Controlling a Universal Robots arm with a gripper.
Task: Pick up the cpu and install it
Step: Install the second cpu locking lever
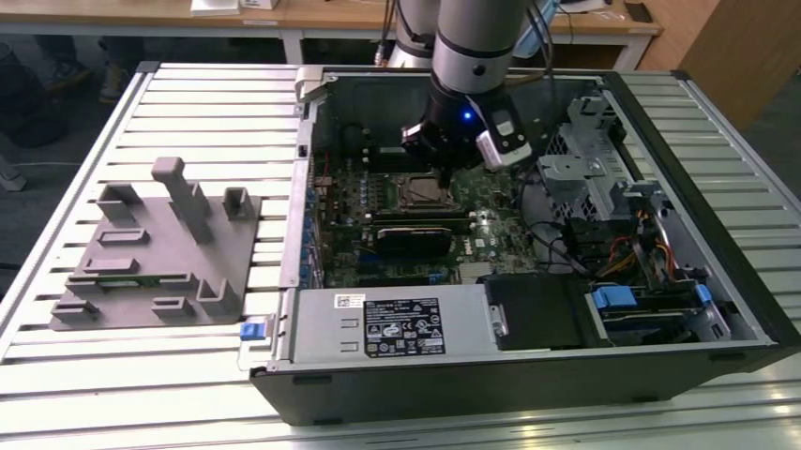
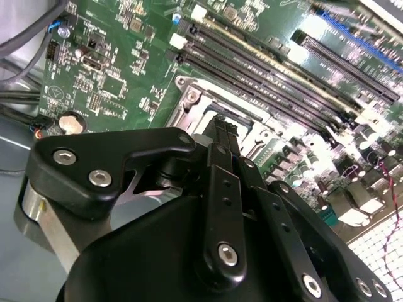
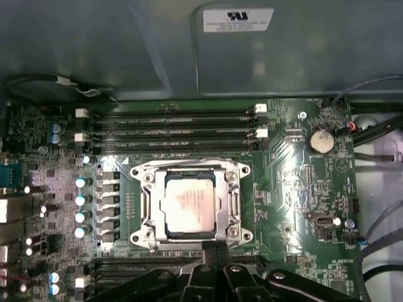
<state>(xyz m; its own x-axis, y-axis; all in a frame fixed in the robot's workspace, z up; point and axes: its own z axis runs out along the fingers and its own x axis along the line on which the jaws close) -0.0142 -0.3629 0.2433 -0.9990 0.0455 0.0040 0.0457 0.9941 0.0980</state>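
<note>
The cpu (image 3: pixel 189 204), a pale silvery square chip, lies flat inside the metal socket frame (image 3: pixel 143 207) on the green motherboard in the first wrist view. My gripper (image 3: pixel 216 250) hovers just beside the socket's edge, its two black fingers pressed together with nothing between them. In the second wrist view the gripper (image 2: pixel 221 126) points down at the socket frame (image 2: pixel 189 100). In the exterior view the gripper (image 1: pixel 447 174) hangs inside the open computer case, right over the socket (image 1: pixel 419 192).
Memory slots (image 3: pixel 170 129) run along two opposite sides of the socket, and a coin battery (image 3: pixel 320 139) sits nearby. Case walls, a drive cage (image 1: pixel 601 159), cables (image 1: pixel 564 234) and a power supply (image 1: pixel 388 323) hem in the board. A grey fixture (image 1: pixel 157 248) stands on the slatted table.
</note>
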